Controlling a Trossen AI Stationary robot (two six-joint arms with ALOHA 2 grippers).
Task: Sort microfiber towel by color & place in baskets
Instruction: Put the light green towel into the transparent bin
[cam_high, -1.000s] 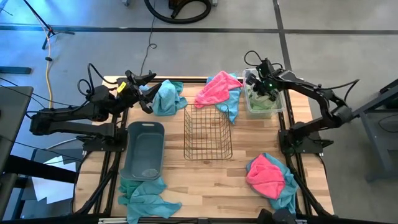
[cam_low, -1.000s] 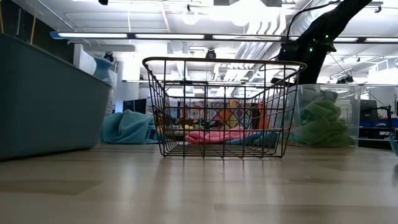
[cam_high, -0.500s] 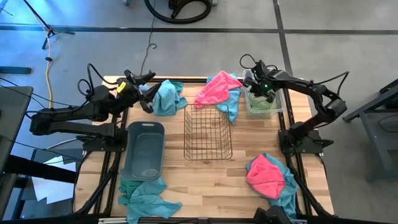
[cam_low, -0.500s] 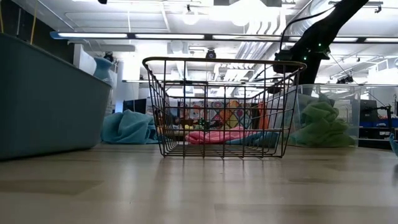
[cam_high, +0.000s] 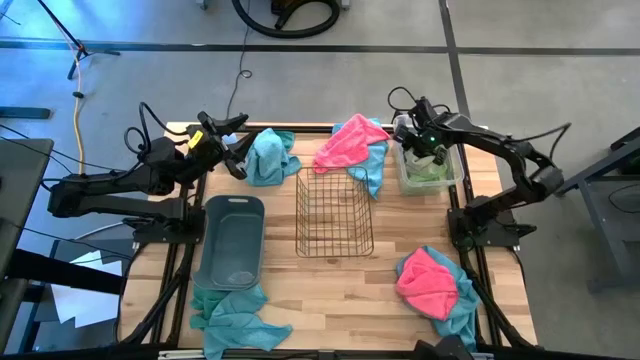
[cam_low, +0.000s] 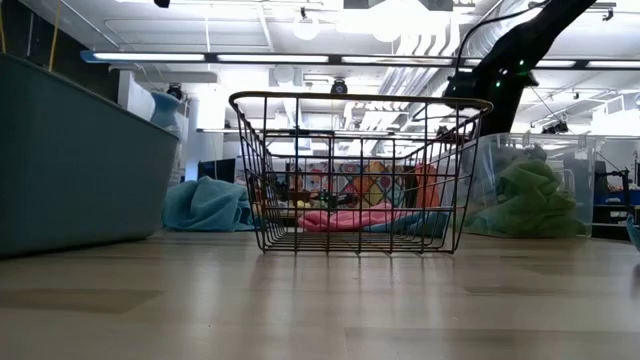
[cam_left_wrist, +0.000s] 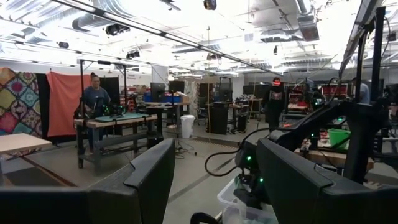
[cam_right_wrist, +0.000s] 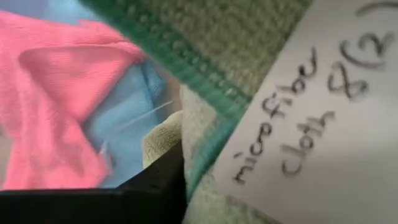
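Copper wire mesh basket (cam_high: 335, 214) is taken as landmark: square, upright, mid-table, nothing seen in it. Grey-blue oblong tub (cam_high: 231, 241) is set just to its left, upright, towel-free. Clear bin (cam_high: 426, 165) is placed to its upper right, with crumpled green towels (cam_high: 428, 168) inside. A pink towel on teal (cam_high: 352, 146) is heaped against the basket's far-right corner. A lone teal towel (cam_high: 269, 157) is bunched off its far-left corner. A pink-on-teal pile (cam_high: 434, 287) lies to its lower right. Teal towels (cam_high: 236, 319) are spread at the tub's near end, lower left of the basket.
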